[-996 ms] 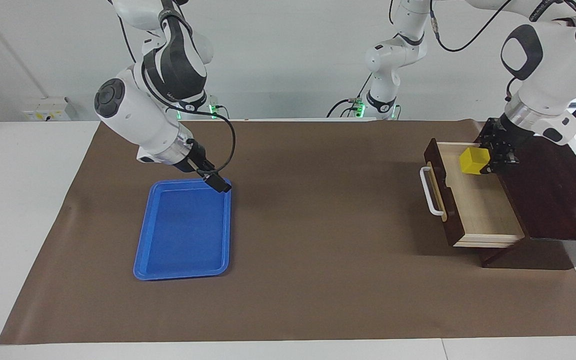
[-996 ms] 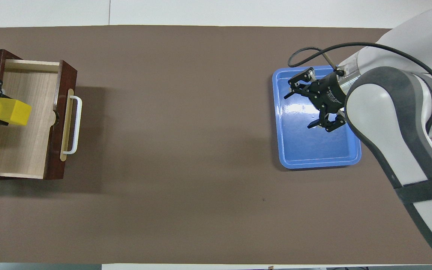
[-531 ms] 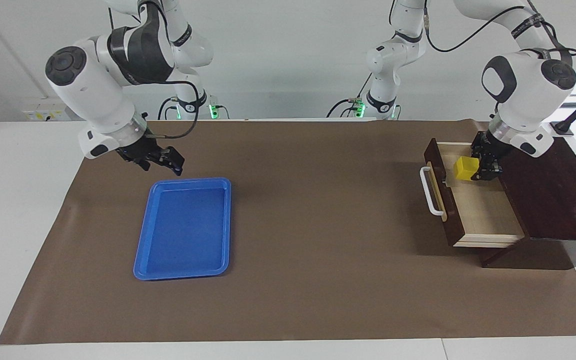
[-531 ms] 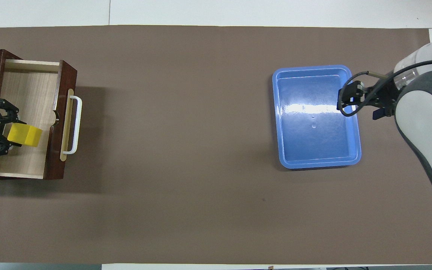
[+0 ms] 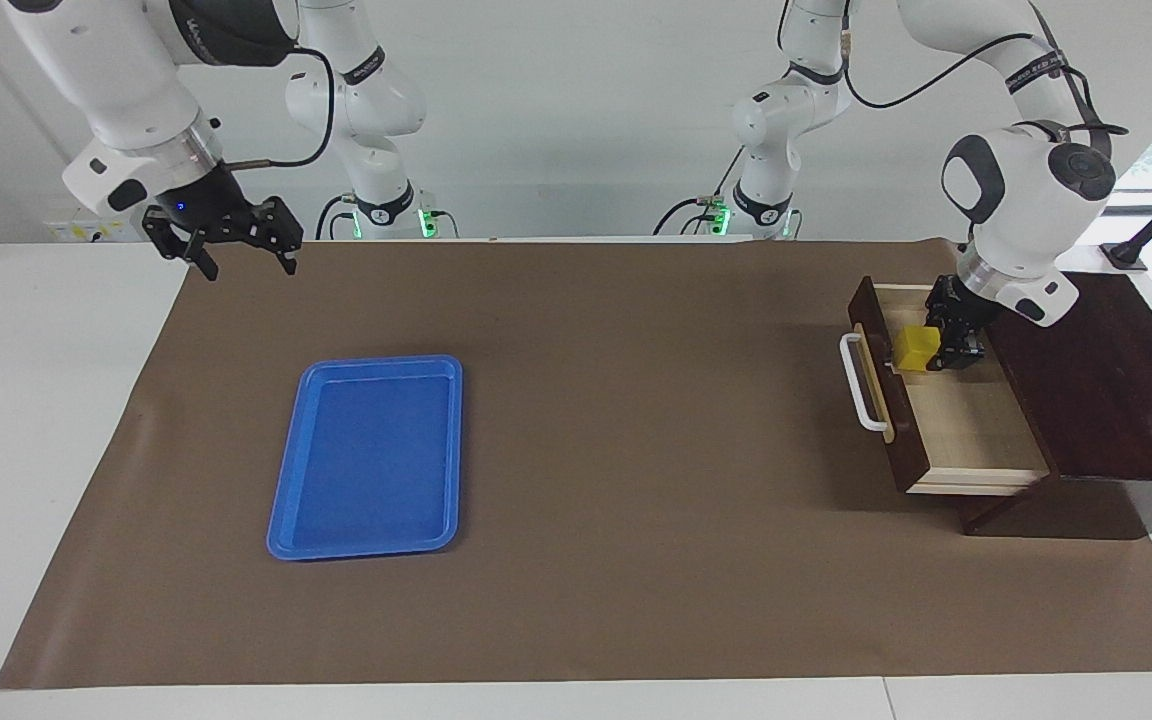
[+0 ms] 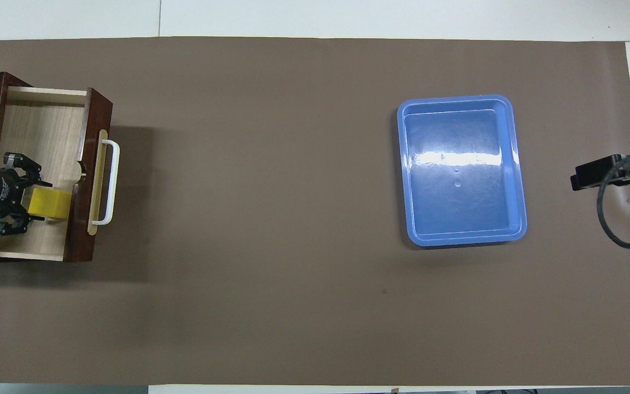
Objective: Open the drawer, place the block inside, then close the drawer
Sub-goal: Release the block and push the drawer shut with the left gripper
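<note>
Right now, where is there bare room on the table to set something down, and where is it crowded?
The brown mat lies bare between the blue tray and the open drawer. The tray's floor is bare too. It is crowded at the drawer, where the left gripper holds the block. The right gripper hangs open over the mat's edge.

Blue tray on brown mat, toward right arm's end of table.

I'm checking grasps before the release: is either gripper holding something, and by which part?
The left gripper holds the block by two opposite side faces, inside the open drawer. The right gripper holds nothing.
</note>
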